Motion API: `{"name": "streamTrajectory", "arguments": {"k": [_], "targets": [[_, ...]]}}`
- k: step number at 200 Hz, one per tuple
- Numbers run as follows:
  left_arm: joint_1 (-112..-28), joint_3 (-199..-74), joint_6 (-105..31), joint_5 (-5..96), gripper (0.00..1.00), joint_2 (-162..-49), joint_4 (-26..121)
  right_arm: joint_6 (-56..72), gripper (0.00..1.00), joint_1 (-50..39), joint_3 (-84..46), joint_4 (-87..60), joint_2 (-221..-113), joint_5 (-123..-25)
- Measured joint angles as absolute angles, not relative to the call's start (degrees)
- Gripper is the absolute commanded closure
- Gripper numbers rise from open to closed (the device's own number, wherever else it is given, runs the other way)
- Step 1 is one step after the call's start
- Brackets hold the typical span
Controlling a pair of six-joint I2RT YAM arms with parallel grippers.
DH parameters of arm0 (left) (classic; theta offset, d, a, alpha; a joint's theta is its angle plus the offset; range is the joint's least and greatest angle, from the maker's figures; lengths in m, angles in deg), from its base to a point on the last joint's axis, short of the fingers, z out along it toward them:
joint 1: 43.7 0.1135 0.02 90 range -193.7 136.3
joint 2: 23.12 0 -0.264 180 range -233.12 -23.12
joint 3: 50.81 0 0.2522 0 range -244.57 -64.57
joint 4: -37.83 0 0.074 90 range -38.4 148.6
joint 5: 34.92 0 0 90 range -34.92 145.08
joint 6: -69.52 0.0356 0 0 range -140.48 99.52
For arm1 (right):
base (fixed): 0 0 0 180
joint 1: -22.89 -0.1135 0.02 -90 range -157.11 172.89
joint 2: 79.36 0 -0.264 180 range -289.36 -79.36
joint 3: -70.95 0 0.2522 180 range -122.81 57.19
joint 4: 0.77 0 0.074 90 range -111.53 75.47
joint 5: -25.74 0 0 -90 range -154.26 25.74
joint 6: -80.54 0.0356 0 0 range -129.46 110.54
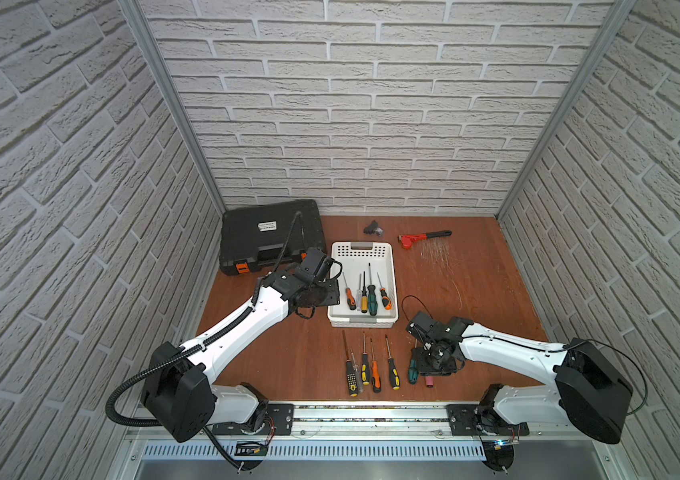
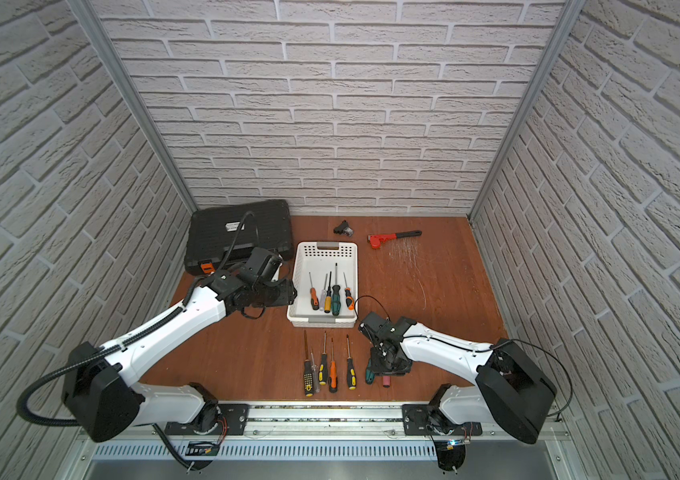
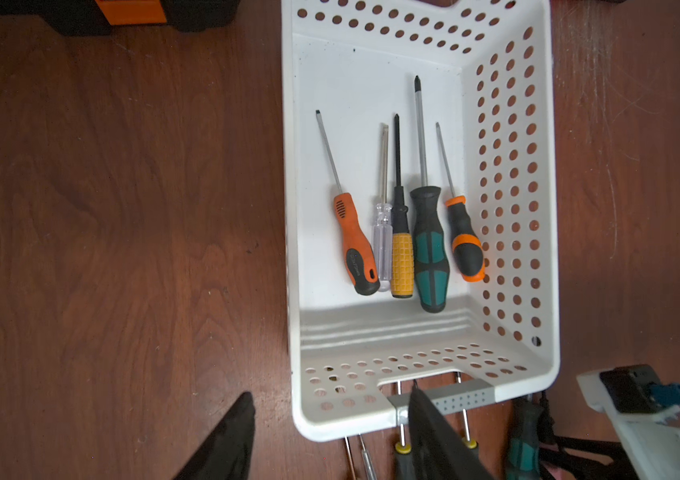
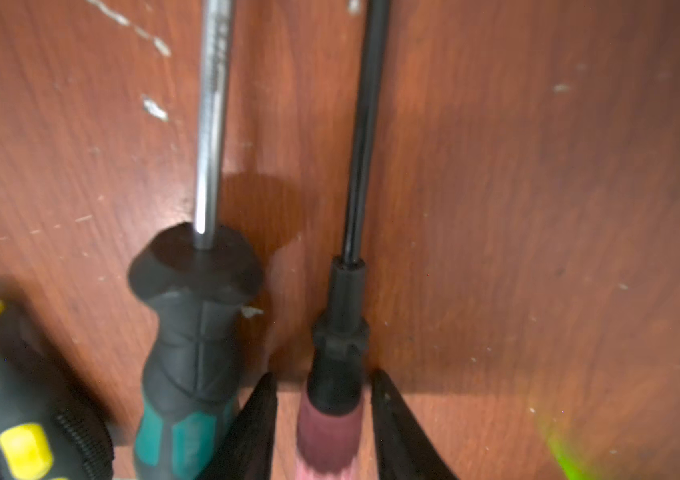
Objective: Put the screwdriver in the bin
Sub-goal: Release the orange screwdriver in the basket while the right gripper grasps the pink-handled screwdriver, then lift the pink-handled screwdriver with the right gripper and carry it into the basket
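Note:
A screwdriver (image 4: 332, 415) with a pink handle and a black shaft lies on the wooden table, at the right end of a row near the front edge. My right gripper (image 4: 323, 374) points down over it. Its jaws stand open on either side of the handle, with a narrow gap showing on each side. In both top views this gripper (image 1: 428, 372) (image 2: 387, 370) hides most of that screwdriver. The white perforated bin (image 1: 363, 322) (image 2: 321, 322) (image 3: 350, 83) holds several screwdrivers (image 3: 425, 249). My left gripper (image 3: 330, 390) (image 1: 323, 291) hangs open and empty by the bin's left side.
A teal-handled screwdriver (image 4: 188, 353) lies right beside the pink one, and several more (image 1: 367, 365) lie to its left. A black tool case (image 1: 271, 237) stands at the back left. A red wrench (image 1: 421, 237) and a small black part (image 1: 372, 228) lie behind the bin.

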State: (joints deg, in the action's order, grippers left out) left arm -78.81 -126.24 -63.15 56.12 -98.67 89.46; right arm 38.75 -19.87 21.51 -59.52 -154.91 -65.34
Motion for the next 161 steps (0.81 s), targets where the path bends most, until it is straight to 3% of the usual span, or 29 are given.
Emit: {"name": "streamTrajectory", "arguments": {"k": [14, 71, 119, 161], "targets": [[-77.9, -125.4, -63.4, 55.6, 0.40, -97.7, 89.3, 38.7, 0.67, -19.9, 21.5, -59.5, -155.0, -65.3], [-73.3, -122.8, -65.3, 52.8, 0.41, -95.9, 88.7, 39.1, 0.91, -19.9, 21.9, -59.8, -153.5, -64.8], [-72.1, -121.4, -66.9, 51.7, 0.41, -94.7, 87.1, 39.2, 0.93, -19.6, 12.6, -70.3, -144.0, -60.4], [-71.5, -117.7, -68.3, 51.6, 0.40, -91.3, 86.4, 34.7, 0.93, -19.3, -7.3, -72.6, -147.4, -57.9]]}}
